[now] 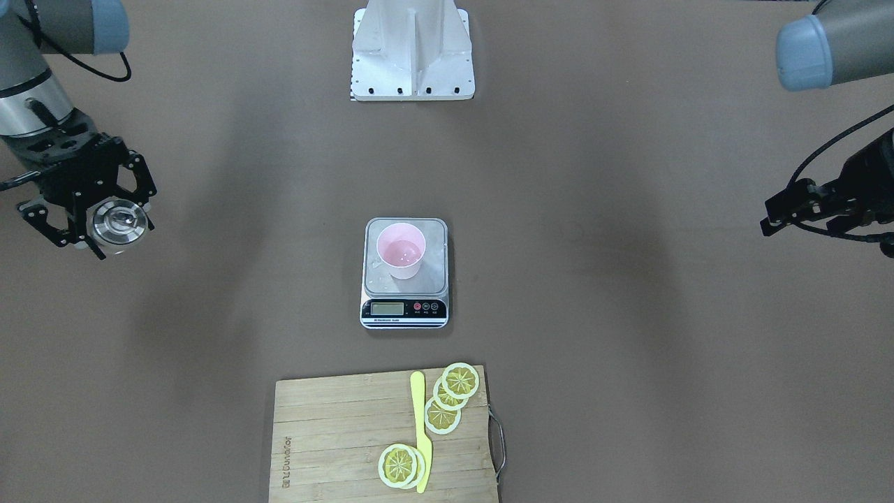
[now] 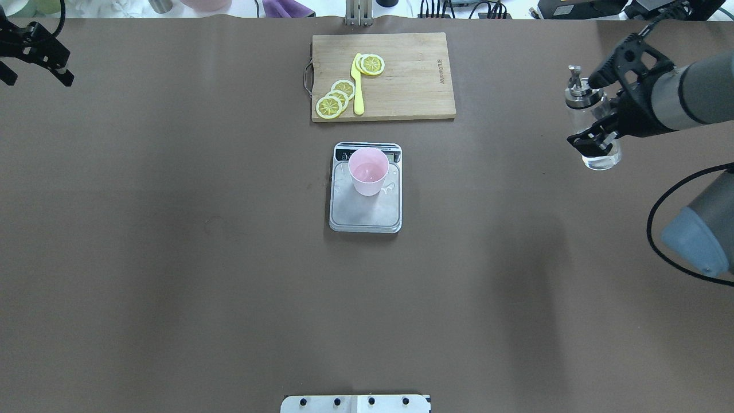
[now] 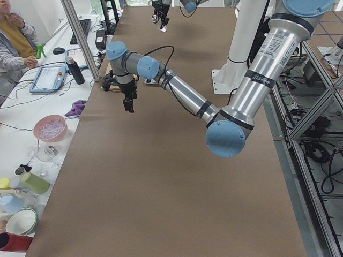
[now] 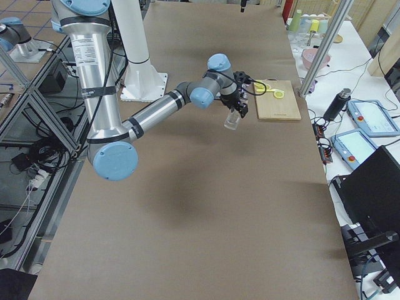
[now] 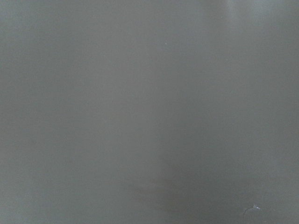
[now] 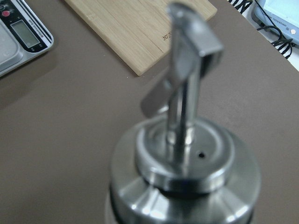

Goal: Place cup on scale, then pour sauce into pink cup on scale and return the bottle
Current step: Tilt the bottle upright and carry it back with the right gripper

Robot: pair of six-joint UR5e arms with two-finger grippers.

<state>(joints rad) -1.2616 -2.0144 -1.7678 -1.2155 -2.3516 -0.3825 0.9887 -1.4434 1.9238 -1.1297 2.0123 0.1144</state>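
The pink cup (image 1: 400, 251) stands upright on the scale (image 1: 405, 309) at the table's middle, with a little clear liquid in it; both also show in the overhead view, the cup (image 2: 367, 171) on the scale (image 2: 367, 217). A few clear drops lie on the platform beside the cup. My right gripper (image 2: 586, 113) is shut on the glass bottle (image 2: 601, 155), upright near the table's right edge; it is held clear of the table. Its metal cap and spout fill the right wrist view (image 6: 187, 177). My left gripper (image 2: 35, 79) is open and empty at the far left corner.
A wooden cutting board (image 2: 413, 74) with lemon slices (image 2: 338, 97) and a yellow knife (image 2: 358, 86) lies beyond the scale. The robot's white base mount (image 1: 412, 56) is at the near edge. The left wrist view shows only bare brown table.
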